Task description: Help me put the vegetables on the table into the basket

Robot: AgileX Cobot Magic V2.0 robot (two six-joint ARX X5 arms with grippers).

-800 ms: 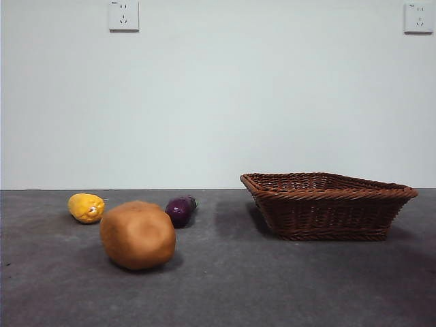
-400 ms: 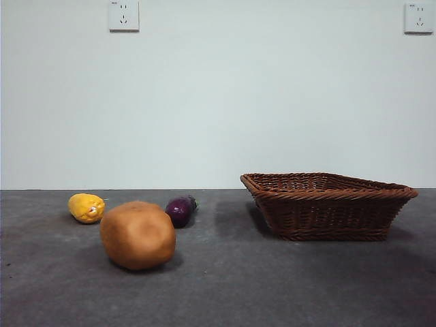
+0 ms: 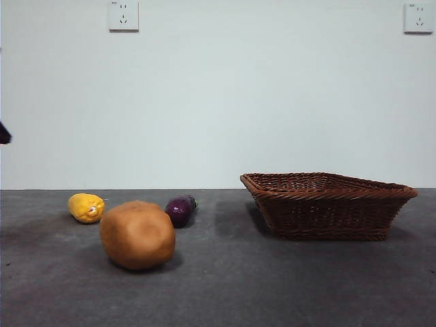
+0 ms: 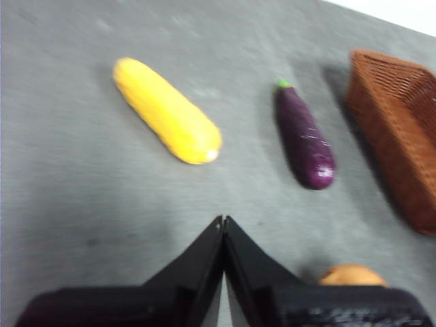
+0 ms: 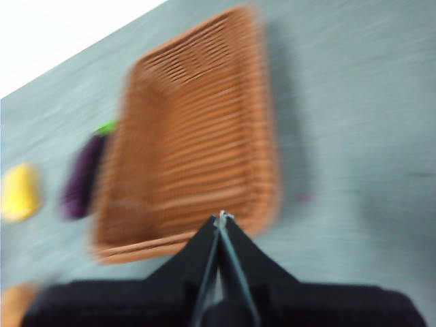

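Nothing was in the basket (image 3: 327, 204) yet. It sat alone toward the right side of the table (image 3: 225, 286), empty. All three vegetables lay on the table's left side, well apart from it. The potato (image 3: 137, 234) was nearest the front edge. The eggplant (image 3: 180, 210) and the yellow vegetable (image 3: 86, 208) lay farther back.

The left gripper (image 4: 223, 225) hung above the table with its jaws pressed together, holding nothing. The yellow vegetable and the eggplant lay out ahead of its tips, one to each side, each long body slanting across the table. The potato peeked out beside the gripper.

The right gripper (image 5: 221, 219) was also closed and empty, held up short of the basket's near rim.

The left arm looked nearer to the vegetables, so it would likely pick first. Its jaws would need to open and close across a long body's narrow width.
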